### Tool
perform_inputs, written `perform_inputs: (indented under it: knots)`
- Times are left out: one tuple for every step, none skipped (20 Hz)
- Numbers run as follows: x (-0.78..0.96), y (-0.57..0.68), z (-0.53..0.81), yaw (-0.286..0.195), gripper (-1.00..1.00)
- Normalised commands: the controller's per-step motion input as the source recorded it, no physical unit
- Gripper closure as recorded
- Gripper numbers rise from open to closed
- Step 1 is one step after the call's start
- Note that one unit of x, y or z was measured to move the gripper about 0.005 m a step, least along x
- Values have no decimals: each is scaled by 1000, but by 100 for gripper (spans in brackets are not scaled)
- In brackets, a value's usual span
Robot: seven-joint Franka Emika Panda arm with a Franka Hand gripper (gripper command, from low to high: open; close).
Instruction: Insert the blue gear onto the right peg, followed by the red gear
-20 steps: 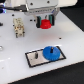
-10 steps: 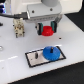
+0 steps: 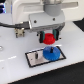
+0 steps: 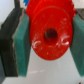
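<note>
Red gear (image 3: 48,38) hangs clamped between the gripper (image 3: 49,36) fingers, above the grey plate (image 3: 35,58) with its black border. In the wrist view the red gear (image 4: 49,34) fills the frame, its centre hole dark, with the teal pads (image 4: 22,47) pressed against its round hub on both sides. Blue gear (image 3: 51,52) lies flat on the plate toward the exterior view's right, just below the held gear. The plate rests on a white table (image 3: 15,50).

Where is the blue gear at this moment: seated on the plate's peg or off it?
On the plate: the blue gear lies flat at the exterior view's right end of the grey plate. The peg itself is hidden, so full seating cannot be confirmed.
</note>
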Motion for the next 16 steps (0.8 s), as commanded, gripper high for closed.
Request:
perform_inputs:
  knots:
    - [471, 3, 28, 0, 100]
    - [481, -3, 51, 0, 100]
    - [449, 19, 36, 0, 100]
    - [415, 12, 5, 0, 100]
    - [441, 5, 18, 0, 100]
    - [457, 4, 24, 0, 100]
    - [462, 4, 11, 0, 100]
    - [473, 3, 57, 0, 100]
    - [-6, 0, 0, 0, 100]
    - [43, 0, 23, 0, 100]
    - [191, 0, 266, 0, 100]
    - [340, 0, 466, 0, 100]
    - [429, 34, 571, 0, 100]
    - [480, 3, 611, 0, 100]
    - [540, 0, 600, 0, 100]
    - [563, -17, 566, 0, 100]
